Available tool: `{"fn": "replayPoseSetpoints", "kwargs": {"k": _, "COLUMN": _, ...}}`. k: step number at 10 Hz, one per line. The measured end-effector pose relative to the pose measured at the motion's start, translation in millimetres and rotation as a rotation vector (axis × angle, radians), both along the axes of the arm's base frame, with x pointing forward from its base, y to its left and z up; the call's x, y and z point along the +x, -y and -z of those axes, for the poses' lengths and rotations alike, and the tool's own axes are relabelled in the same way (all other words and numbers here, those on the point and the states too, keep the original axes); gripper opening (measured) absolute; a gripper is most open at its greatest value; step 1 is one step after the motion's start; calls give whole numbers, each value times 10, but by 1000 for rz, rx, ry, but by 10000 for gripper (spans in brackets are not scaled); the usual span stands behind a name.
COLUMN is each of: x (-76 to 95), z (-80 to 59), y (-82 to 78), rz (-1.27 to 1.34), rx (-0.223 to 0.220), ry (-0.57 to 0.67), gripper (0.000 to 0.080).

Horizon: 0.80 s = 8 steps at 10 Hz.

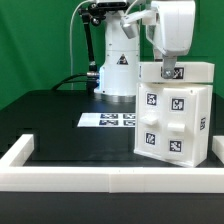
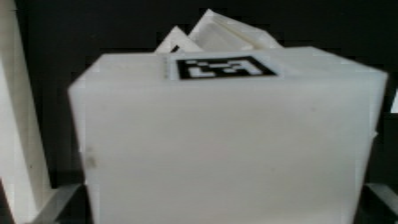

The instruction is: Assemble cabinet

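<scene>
The cabinet (image 1: 175,115) is a large white boxy body standing at the exterior view's right, its front carrying door blocks with several black-and-white tags. My gripper (image 1: 172,72) is straight above it, holding a separate white block on top of it. In the wrist view this block (image 2: 222,140) fills the picture, with one tag (image 2: 222,68) on its far part. My gripper (image 2: 217,210) has its dark fingers (image 2: 50,205) on either side of the block, pressed against its two faces. Two white pointed parts (image 2: 214,35) stick up behind the block.
The marker board (image 1: 108,120) lies flat on the black table left of the cabinet. A long low white border wall (image 1: 100,178) runs along the front and up both sides. The arm's white base (image 1: 118,65) stands at the back. A white upright edge (image 2: 15,120) shows beside the cabinet.
</scene>
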<state>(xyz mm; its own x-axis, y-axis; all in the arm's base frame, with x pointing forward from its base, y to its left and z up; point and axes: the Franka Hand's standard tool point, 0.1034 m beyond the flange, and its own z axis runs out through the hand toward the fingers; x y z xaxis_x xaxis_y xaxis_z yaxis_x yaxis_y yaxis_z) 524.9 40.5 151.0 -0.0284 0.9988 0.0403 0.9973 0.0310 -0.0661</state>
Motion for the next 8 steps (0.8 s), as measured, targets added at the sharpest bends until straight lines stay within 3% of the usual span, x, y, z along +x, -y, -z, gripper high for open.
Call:
{"fn": "replayPoseSetpoints", "kwargs": {"k": 3, "x": 1, "z": -1, "y": 11, "rz": 113, "rx": -7, "ry": -4, "gripper": 576}}
{"fn": "replayPoseSetpoints", "kwargs": {"k": 4, "x": 1, "z": 1, "y": 11, "rz": 314, "rx": -21, "ry": -12, "gripper": 576}}
{"fn": "replayPoseSetpoints", "kwargs": {"k": 8, "x": 3, "z": 3, "y": 9, "rz": 686, "rx": -45, "ry": -28, "gripper": 576}}
